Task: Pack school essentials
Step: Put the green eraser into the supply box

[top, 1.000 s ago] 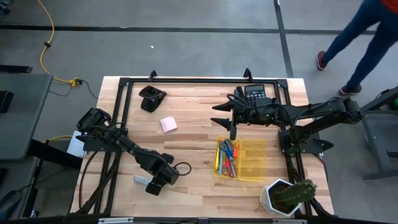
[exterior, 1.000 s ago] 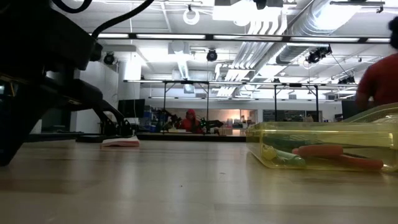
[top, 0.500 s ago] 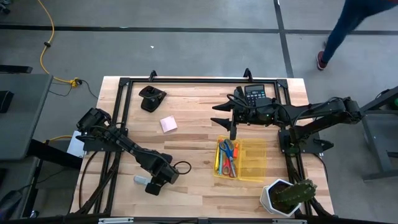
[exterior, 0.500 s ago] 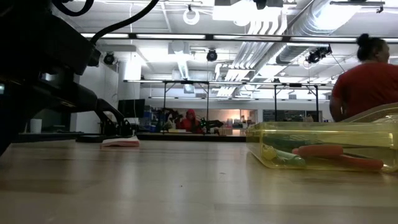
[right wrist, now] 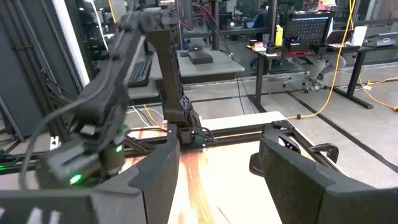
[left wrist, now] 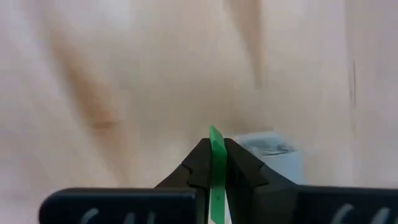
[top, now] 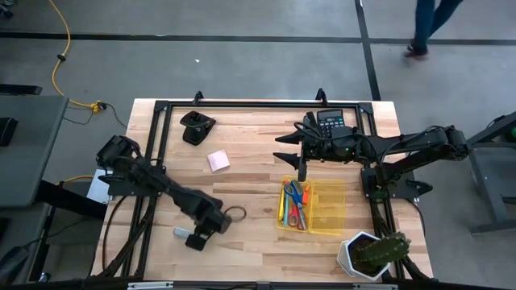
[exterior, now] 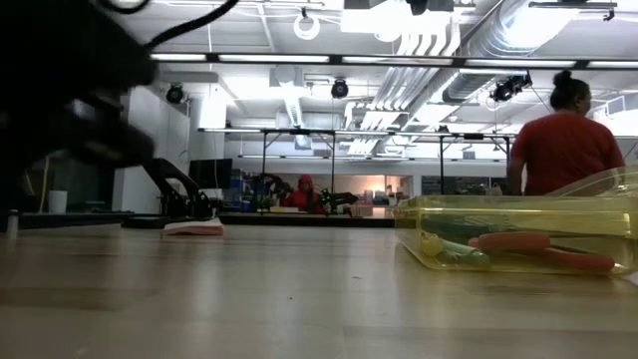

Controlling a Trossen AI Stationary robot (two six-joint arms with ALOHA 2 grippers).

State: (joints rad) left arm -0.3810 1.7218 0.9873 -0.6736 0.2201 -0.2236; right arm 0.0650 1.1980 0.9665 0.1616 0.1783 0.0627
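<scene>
Gripping a thin, flat green strip (left wrist: 216, 168) edge-on between its two dark wedge-shaped fingertips, the left gripper (top: 199, 235) sits low over the near-left part of the table (top: 250, 193), a pale butcher-block top with visible plank seams. In the left wrist view a small whitish printed block (left wrist: 273, 149) lies on the wood just beyond the fingers.

The right gripper (top: 302, 169) hangs over the far edge of the yellow box (top: 326, 219), its fingers spread apart with nothing between them, as the right wrist view shows.

The box is translucent plastic, rectangular, with a thin hinged lid laid open to one side. Inside lie the red-handled scissors (top: 293, 194), the blue-handled scissors (top: 304, 196) and a yellow marker (top: 283, 206), packed lengthwise and touching.

A pink sticky-note pad (top: 218, 161), square and flat, lies on the bare wood toward the far left, well apart from the box.

Other items on the table: a dark calculator (top: 330, 121) at the far edge, a black wedge-shaped object (top: 196, 126) at the far left, and a potted cactus (top: 380, 250) in an angular white pot at the near right corner.

A person (exterior: 564, 148) in a red top stands beyond the table.
</scene>
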